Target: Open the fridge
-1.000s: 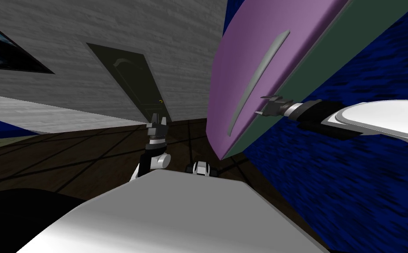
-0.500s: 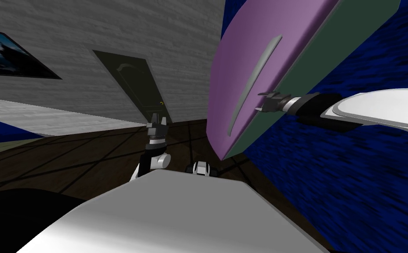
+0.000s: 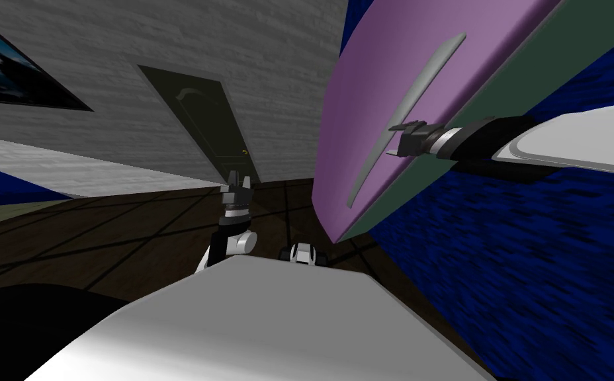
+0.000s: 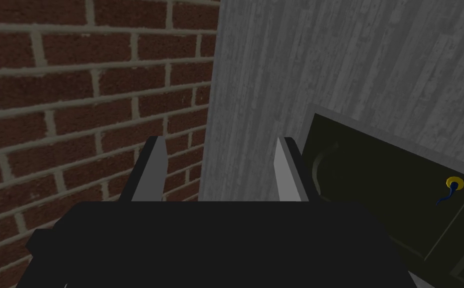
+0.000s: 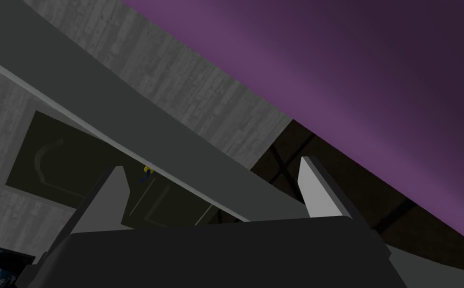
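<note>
Head view is showing right tool [image 3: 390,139], risen since 1 s ago, now straddling fridge [image 3: 358,92] handle [image 3: 420,83] w/ fingers [image 5: 316,192] apart, ready for clamping & pulling.

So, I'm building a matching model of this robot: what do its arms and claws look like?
Each arm ends in a dark boxy claw with two thin, light grey, blade-like fingers. Behind the right claw sits a light grey ring, a black wrist sleeve, then a white forearm shell. The left claw tops a grey band, a black link and a rounded white joint.
</note>
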`<state>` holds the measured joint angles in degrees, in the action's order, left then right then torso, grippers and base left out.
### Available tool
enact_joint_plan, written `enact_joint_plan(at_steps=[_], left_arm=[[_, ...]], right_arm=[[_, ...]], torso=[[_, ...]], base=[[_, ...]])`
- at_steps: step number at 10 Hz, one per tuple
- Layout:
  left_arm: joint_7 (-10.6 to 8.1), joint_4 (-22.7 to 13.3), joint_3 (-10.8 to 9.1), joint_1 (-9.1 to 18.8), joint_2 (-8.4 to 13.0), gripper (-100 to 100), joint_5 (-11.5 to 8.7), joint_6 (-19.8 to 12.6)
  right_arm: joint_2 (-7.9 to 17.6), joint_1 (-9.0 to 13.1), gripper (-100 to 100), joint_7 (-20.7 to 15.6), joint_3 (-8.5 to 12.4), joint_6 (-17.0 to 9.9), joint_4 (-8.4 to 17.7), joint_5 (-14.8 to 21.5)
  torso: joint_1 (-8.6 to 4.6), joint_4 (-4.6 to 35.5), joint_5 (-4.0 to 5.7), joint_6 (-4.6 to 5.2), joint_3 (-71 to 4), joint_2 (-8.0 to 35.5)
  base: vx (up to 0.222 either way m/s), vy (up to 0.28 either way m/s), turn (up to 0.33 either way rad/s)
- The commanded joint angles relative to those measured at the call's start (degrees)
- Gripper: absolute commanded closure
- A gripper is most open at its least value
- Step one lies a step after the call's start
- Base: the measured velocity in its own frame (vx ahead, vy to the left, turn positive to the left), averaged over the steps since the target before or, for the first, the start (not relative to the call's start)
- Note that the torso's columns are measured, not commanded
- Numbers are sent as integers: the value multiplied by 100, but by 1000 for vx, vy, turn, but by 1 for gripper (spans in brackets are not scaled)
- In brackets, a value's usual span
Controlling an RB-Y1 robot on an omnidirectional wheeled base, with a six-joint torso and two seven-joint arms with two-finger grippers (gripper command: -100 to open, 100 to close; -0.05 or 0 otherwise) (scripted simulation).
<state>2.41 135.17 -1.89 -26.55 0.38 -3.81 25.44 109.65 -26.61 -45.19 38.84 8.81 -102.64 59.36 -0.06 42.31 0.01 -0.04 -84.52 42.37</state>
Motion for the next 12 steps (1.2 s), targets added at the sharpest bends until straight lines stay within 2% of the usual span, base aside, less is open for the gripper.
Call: enact_joint_plan(at_steps=[1,2,3,4,5,6,9,10,12], left_arm=[[0,0,0,0,0,0,0,0],[0,0,0,0,0,0,0,0],[0,0,0,-1,0,0,0,0],[0,0,0,0,0,0,0,0],[0,0,0,0,0,0,0,0],[0,0,2,-1,-2,0,0,0],[0,0,2,0,-2,0,0,0],[0,1,3,0,-3,0,0,0],[0,1,2,0,-2,0,0,0]], right_arm=[[44,12,-100,-83,-27,-33,15,-65],[97,49,-100,-74,-23,8,85,-87],[70,34,-100,-53,-26,-19,45,-37],[73,37,100,-40,-25,-12,50,-32],[100,17,100,-45,-62,-15,169,-15],[100,17,100,-45,-62,-15,169,-15],[148,-13,100,-27,-126,-27,426,0],[148,-13,100,-27,-126,-27,426,0],[196,-43,100,-8,-191,-40,683,15]], torso=[[1,0,1,3,1,0],[2,0,1,4,0,-2],[17,-8,-4,3,-15,-28],[10,-8,-3,3,-13,-19],[5,-1,-3,-2,-9,-6],[65,-7,-3,7,-14,-17],[28,-11,-21,-23,-55,-52],[32,-11,-15,-16,-51,-54],[25,-5,-19,-18,-50,-53]], base=[[0,0,0],[78,37,28],[49,23,4],[3,3,-11],[37,236,-101],[30,277,-117],[16,292,-97],[-24,304,-74],[22,328,-138]])
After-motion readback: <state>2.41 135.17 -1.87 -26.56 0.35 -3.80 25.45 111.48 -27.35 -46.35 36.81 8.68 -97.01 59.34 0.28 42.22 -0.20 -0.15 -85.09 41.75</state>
